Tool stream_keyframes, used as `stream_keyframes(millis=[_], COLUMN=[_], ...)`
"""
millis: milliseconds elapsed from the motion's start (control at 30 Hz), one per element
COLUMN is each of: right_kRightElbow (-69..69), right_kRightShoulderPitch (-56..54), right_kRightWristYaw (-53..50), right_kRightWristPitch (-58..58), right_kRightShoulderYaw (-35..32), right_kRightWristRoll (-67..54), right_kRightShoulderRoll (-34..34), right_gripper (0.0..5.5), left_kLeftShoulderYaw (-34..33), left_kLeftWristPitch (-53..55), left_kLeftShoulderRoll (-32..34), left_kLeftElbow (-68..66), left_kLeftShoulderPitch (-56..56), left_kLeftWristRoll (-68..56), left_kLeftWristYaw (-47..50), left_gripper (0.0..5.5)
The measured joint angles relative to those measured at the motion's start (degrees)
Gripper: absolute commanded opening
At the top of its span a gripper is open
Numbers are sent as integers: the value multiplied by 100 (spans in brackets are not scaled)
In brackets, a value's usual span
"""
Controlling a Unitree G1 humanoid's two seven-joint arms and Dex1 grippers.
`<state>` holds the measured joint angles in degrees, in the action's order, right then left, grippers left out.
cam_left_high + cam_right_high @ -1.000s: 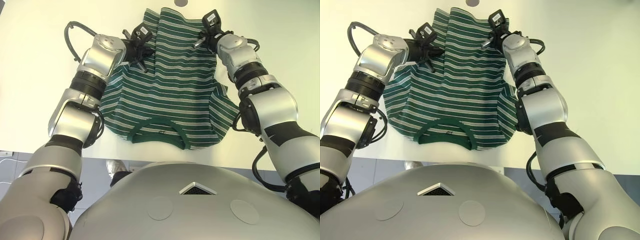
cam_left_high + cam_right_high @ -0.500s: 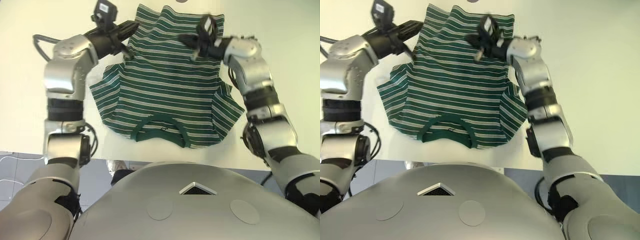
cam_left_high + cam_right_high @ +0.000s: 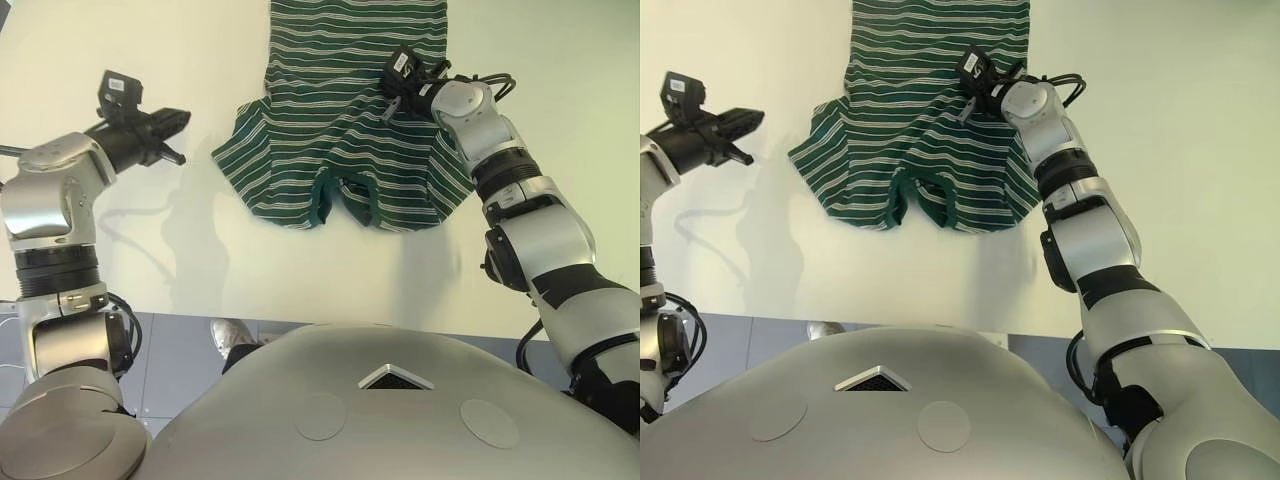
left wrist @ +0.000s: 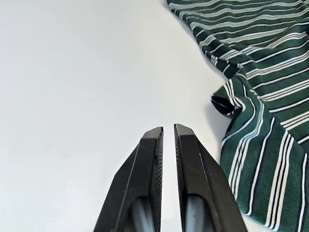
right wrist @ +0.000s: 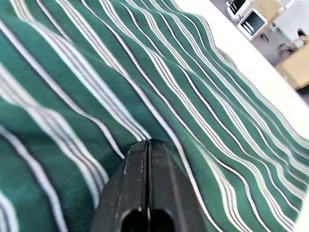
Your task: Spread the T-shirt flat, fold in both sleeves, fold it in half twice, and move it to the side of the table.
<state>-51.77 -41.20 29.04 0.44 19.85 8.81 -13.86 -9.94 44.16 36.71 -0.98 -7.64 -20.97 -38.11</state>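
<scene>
The green T-shirt (image 3: 340,130) with white stripes lies on the white table (image 3: 300,270), its collar (image 3: 345,195) toward me and its hem at the far side. The collar area is bunched and both sleeves spread outward. My right gripper (image 3: 392,100) rests on the shirt's right chest area, shut with its tips pinching the fabric (image 5: 147,141). My left gripper (image 3: 182,122) hangs over bare table well to the left of the shirt's left sleeve (image 3: 245,150). Its fingers (image 4: 152,145) are shut to a thin slit with nothing between them.
Bare table surface stretches left of the shirt and between the shirt and the near table edge (image 3: 300,325). Grey floor lies below that edge. The right wrist view shows room furniture (image 5: 256,19) beyond the table.
The shirt has slid away from me across the table. My left gripper let go of it and swung out to the left. My right gripper stayed on the shirt and is now nearer its collar.
</scene>
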Motion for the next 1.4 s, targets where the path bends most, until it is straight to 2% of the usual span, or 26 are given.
stream_keyframes(millis=[33, 100, 267, 300, 500, 667, 833, 900, 967, 1033, 1100, 1133, 1167, 1267, 1400], right_kRightElbow=[385, 1500, 4786, 5192, 5693, 6327, 6474, 6489, 6475, 6460, 6406, 6377, 6329, 6293, 6423], right_kRightShoulderPitch=[147, 536, 1874, 2122, 3206, 3555, 3667, 3667, 3647, 3602, 3515, 3502, 3487, 3207, 3168], right_kRightWristYaw=[133, 448, 1530, 1712, 2312, 2772, 2877, 2881, 2882, 2895, 2867, 2787, 2605, 2148, 1758], right_kRightWristPitch=[-63, 125, 1523, 1730, 1968, 1991, 1856, 1901, 1912, 1956, 2123, 2280, 2580, 3516, 4855], right_kRightShoulderYaw=[-24, -208, -483, -468, -73, 69, 93, 72, 76, 87, 65, -11, -200, -985, -2113], right_kRightWristRoll=[-6, -217, -988, -1101, -705, -757, -707, -711, -713, -732, -830, -902, -1098, -1812, -2717], right_kRightShoulderRoll=[-120, -379, -1175, -1340, -2376, -2756, -3069, -3067, -3054, -3035, -2932, -2805, -2567, -2022, -1820], right_gripper=[0, 0, 0, 0, 0, 0, 0, 0, 0, 0, 0, 0, 22, 80, 154], left_kLeftShoulderYaw=[-13, -183, -102, -80, 71, -72, -381, -353, -22, 554, 1521, 1885, 2172, 2430, 2348], left_kLeftWristPitch=[144, 429, 530, 533, 522, 286, 332, 343, 344, 297, 170, 121, 66, -38, -55], left_kLeftShoulderRoll=[-62, -110, -113, -114, -297, -508, -504, -481, -458, -442, -408, -399, -412, -461, -259], left_kLeftElbow=[123, 352, 382, 361, 263, 8, 705, 1285, 1708, 1958, 2003, 1937, 1834, 1744, 2074], left_kLeftShoulderPitch=[139, 360, 732, 801, 895, 789, 1198, 1151, 943, 765, 568, 522, 492, 487, 708], left_kLeftWristRoll=[-110, -372, -441, -486, -765, -814, -1292, -1457, -1441, -1163, -475, -185, 69, 284, 300], left_kLeftWristYaw=[4, -7, -56, -127, -272, -153, -401, -437, -411, -350, -185, -119, -27, 54, -15], left_gripper=[114, 114, 114, 96, 5, 5, 5, 5, 5, 5, 5, 23, 37, 92, 98])
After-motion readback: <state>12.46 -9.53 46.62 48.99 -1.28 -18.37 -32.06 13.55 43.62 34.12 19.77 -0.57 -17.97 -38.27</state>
